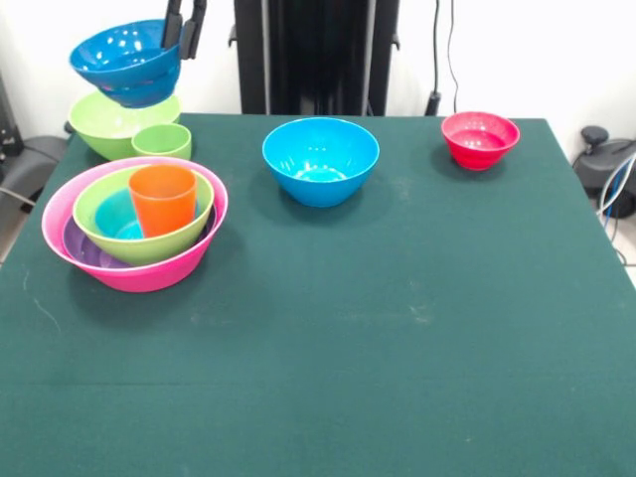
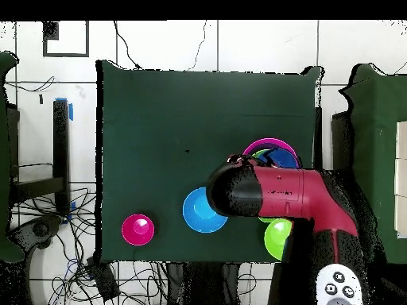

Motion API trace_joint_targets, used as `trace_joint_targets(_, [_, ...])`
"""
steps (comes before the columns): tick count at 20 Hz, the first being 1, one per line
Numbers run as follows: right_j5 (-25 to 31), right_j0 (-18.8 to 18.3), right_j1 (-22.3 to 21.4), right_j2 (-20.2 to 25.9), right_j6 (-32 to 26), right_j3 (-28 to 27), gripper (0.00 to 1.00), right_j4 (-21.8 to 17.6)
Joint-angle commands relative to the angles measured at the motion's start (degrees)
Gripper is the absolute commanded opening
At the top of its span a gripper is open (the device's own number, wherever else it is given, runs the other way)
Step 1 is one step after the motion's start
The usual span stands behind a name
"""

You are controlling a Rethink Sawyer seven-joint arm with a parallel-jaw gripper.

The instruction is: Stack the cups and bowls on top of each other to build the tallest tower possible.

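Gripping blue bowl (image 1: 126, 62) rim | hand (image 1: 184, 30) clamped | bowl tilted, mouth up-left, above green bowl (image 1: 107, 121)

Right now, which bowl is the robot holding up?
Find the big pink bowl with the orange cup inside. Behind it sits a lime green bowl. Above that, the gripper holds a dark blue bowl, the only one tilted in the air.

Room around the work table

White wall (image 1: 556, 50) stood behind the green table (image 1: 397, 348); cables (image 2: 48, 238) lay on white tiled floor (image 2: 159, 40).
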Motion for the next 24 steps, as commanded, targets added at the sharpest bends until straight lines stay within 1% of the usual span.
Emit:
trace_joint_targets(1, [-2.0, -1.7, 3.7, 7.4, -10.7, -1.3, 0.00, -4.8])
trace_joint_targets(7, [-4.0, -1.7, 5.0, 7.1, -7.3, -1.0, 0.00, -6.3])
trace_joint_targets(10, [-6.0, -1.3, 6.7, 6.6, -5.2, -0.9, 0.00, -6.9])
trace_joint_targets(14, [-7.5, -1.0, 8.3, 6.2, -3.4, -0.5, 0.00, -6.8])
trace_joint_targets(24, [-10.1, -0.3, 10.4, 5.7, -1.3, 0.5, 0.00, -6.6])
